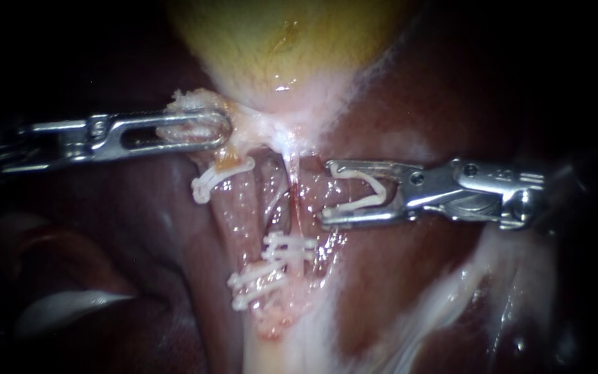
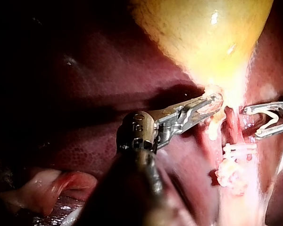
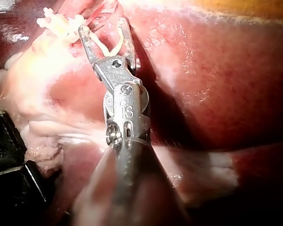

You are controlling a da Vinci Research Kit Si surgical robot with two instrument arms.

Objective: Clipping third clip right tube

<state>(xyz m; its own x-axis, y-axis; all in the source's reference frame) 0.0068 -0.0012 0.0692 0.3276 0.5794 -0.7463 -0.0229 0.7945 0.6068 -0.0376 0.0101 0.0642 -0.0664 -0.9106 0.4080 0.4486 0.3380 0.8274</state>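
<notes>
The yellow gallbladder narrows down into two tubes. The left tube carries a white clip high up and more clips lower down. On the thin red right tube sit two white clips. My left instrument is shut on pale tissue at the gallbladder's neck. My right instrument holds a white V-shaped clip between its wide-apart jaws, whose tips stand just right of the right tube, above the two clips. The right wrist view shows that clip seated in the jaws.
Dark red liver lies all around the tubes. White fatty strands run across the lower right. A pale fold of tissue sits in the dark at the lower left. A black block lies beside my right instrument's shaft.
</notes>
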